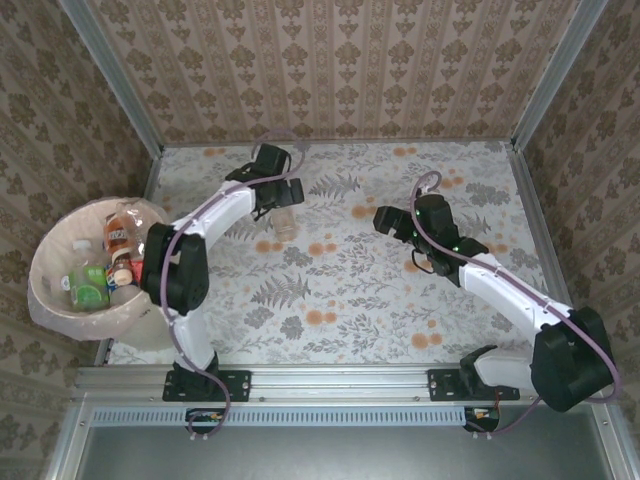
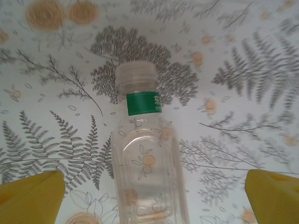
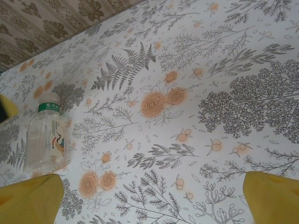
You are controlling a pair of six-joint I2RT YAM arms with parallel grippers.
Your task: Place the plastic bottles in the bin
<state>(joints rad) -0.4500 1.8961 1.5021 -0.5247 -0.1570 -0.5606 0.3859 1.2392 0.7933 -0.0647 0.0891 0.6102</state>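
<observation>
On the worktop, one bottle sits below the spread fingers of the left tool (not touching). The right tool gapes too, empty. One bin holds at least three bottles.

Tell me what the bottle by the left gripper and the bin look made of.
The bottle looks like thin, clear, glossy plastic: the table print shows through it. The bin seems pale matte plastic with a crinkly clear bag as liner, though the top view leaves that open.

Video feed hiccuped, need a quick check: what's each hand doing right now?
Left hand: open, gripping nothing; a clear bottle sits below its fingers, untouched.
Right hand: open, empty.
</observation>
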